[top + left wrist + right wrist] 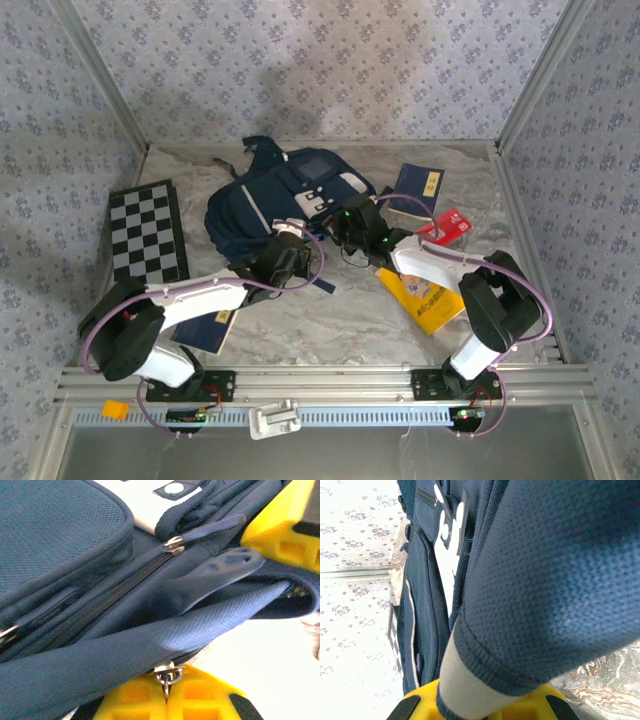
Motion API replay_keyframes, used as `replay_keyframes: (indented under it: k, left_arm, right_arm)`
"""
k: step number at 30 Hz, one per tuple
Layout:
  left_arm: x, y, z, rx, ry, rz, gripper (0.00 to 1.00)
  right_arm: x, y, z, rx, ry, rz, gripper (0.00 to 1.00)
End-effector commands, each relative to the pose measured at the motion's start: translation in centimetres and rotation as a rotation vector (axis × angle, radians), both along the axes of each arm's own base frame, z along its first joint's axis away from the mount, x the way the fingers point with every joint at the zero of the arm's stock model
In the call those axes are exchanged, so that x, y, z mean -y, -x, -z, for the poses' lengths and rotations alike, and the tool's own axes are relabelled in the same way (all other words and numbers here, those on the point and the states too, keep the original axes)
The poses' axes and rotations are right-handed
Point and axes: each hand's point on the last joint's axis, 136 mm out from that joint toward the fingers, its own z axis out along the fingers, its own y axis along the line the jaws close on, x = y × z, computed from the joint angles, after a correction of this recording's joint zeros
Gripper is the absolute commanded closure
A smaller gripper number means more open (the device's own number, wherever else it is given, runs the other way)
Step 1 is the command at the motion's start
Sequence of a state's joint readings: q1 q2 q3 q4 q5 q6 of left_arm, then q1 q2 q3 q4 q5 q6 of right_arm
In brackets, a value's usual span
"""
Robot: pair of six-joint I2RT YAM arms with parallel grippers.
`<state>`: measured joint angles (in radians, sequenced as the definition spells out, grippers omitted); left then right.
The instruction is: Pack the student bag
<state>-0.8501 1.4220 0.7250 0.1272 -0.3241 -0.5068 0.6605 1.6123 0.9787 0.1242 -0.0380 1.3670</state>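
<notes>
Lying mid-table toward the back wall, the student bag left bare marble table along the near edge. A chessboard lay to its left. The left gripper was clenched on a zipper pull at the bag's near edge; the right gripper pinched its padded fabric edge.

A marbled counter sits inside walls papered in a pale floral print. On its left side a black-and-white checkerboard lies flat, running front to back. Near the back right rests a navy booklet with a yellow label, and just beside it, toward the front, a small red item. Nearer the front on the right a yellow book lies at an angle. A second navy booklet lies at the front left. On the front rail sit a small orange block and a silver metal piece
</notes>
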Motion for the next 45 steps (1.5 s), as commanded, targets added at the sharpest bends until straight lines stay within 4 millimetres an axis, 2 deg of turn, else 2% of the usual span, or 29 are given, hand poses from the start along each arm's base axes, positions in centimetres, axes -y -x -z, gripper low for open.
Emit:
replay_keyframes:
  k: [1,8,12,17,19,22,25,26,29,31,33,35,38,40,45]
  left_arm:
    - [-1.8,0.0,-0.6,0.011,-0.001,0.001,1.0]
    - [-3.9,0.8,-0.3,-0.018,-0.004,0.026,1.0]
    - [-4.6,1.4,-0.3,-0.037,-0.012,0.059,1.0]
    - [-3.0,2.1,-1.4,-0.04,0.044,0.153,1.0]
    - [-1.9,1.9,-2.0,-0.054,0.082,0.17,1.0]
    - [-0.2,1.4,-2.6,-0.06,0.113,0.197,1.0]
    - [0.7,0.6,-2.1,-0.08,0.095,0.178,1.0]
    - [0.9,0.3,-2.0,-0.088,0.091,0.172,1.0]
    - [1.4,-0.2,-1.8,-0.095,0.094,0.165,1.0]
    - [1.5,-0.3,-1.6,-0.096,0.096,0.163,1.0]
    - [1.6,-0.4,-1.5,-0.1,0.099,0.165,1.0]
    - [2.0,-0.3,-1.5,-0.104,0.106,0.18,1.0]
    - [2.3,-0.4,-1.5,-0.106,0.112,0.189,1.0]
    - [2.5,-0.4,-1.5,-0.109,0.116,0.196,1.0]
    - [3.0,0.0,-1.9,-0.106,0.118,0.218,1.0]
  right_arm:
    - [0.2,-0.5,-2.9,0.064,-0.026,-0.025,1.0]
    - [0.6,-1.4,-3.1,0.055,-0.026,-0.058,1.0]
    - [0.9,-2.8,-3.3,0.054,-0.015,-0.082,1.0]
    - [0.8,-5.7,-4.4,0.066,-0.005,-0.146,1.0]
    - [1.4,-6.6,-4.1,0.056,0.012,-0.153,1.0]
    - [2.7,-8.0,-3.9,0.058,0.037,-0.145,0.89]
    - [3.2,-8.6,-3.3,0.029,0.029,-0.182,0.83]
    - [3.4,-8.4,-3.2,0.018,0.029,-0.192,0.81]
    - [4.6,-6.7,-3.3,0.004,0.047,-0.209,0.63]
    - [5.0,-5.0,-3.5,-0.001,0.043,-0.232,0.5]
    - [4.5,-3.0,-3.2,-0.031,0.025,-0.262,0.43]
    - [3.5,-0.6,-1.9,-0.081,0.01,-0.288,0.38]
    - [1.6,0.9,-0.9,-0.108,-0.048,-0.292,0.35]
    - [0.3,1.2,-0.1,-0.122,-0.104,-0.28,0.33]
    - [-2.5,0.3,1.5,-0.14,-0.183,-0.257,0.33]
